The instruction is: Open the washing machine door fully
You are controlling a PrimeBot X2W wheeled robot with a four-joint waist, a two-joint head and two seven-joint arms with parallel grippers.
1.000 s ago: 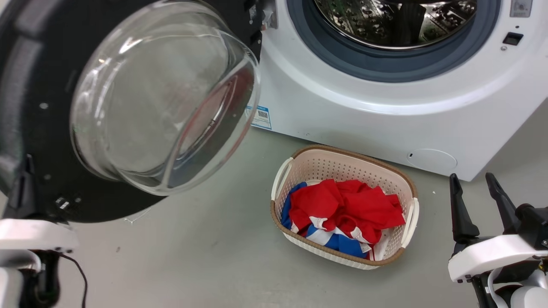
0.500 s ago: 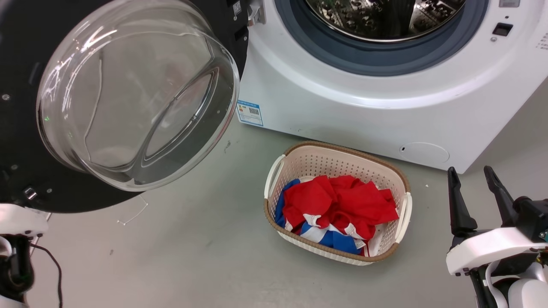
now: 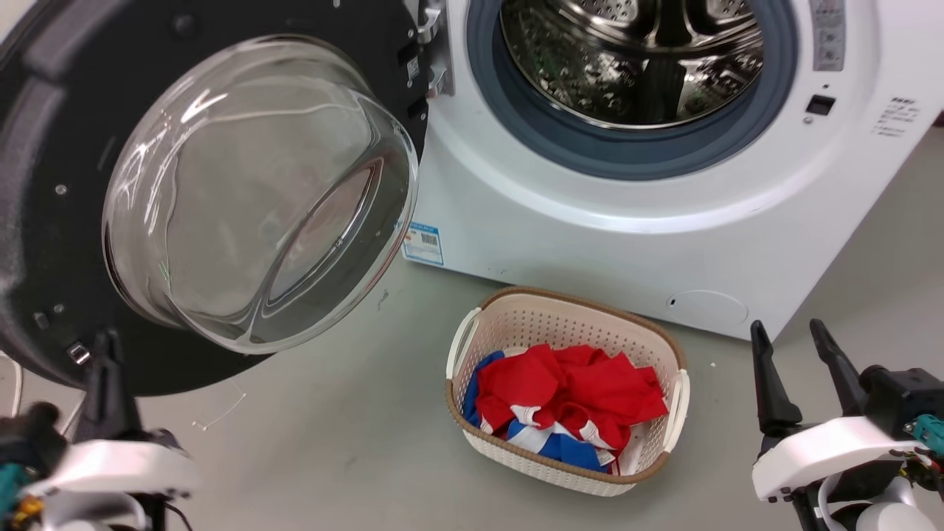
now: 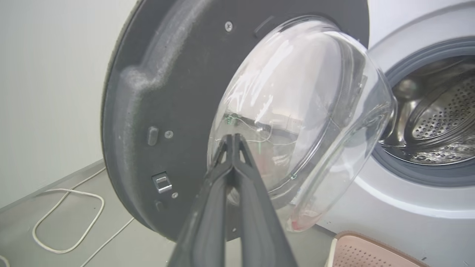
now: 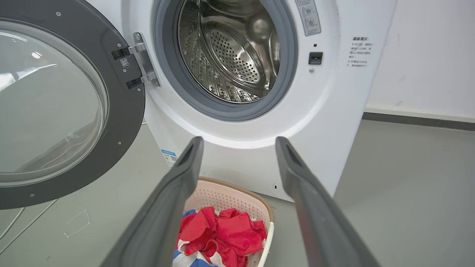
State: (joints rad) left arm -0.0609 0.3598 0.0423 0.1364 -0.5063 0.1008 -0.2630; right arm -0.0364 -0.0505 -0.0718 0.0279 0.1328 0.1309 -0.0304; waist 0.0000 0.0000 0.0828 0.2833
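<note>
The washing machine door [image 3: 44,221] is black and round with a bulging glass window [image 3: 251,199]. It stands swung out to the left of the white washing machine [image 3: 590,243], and the steel drum [image 3: 634,59] lies bare. My left gripper [image 3: 107,350] is at the lower left, shut, with its tip in front of the door's lower part. In the left wrist view the left gripper [image 4: 233,137] points at the door [image 4: 167,92] with nothing held; whether it touches I cannot tell. My right gripper [image 3: 786,324] is open at the lower right, and the right gripper [image 5: 239,142] faces the machine [image 5: 326,111].
A cream laundry basket [image 3: 479,324] holding red and blue clothes [image 3: 568,391] sits on the grey floor in front of the machine. A white cable [image 4: 66,222] loops on the floor left of the door. A white wall [image 5: 426,55] rises right of the machine.
The head camera has shifted, so more of the drum shows. My left gripper has come further into view, its tip in front of the door's lower part. The right gripper keeps its pose.
</note>
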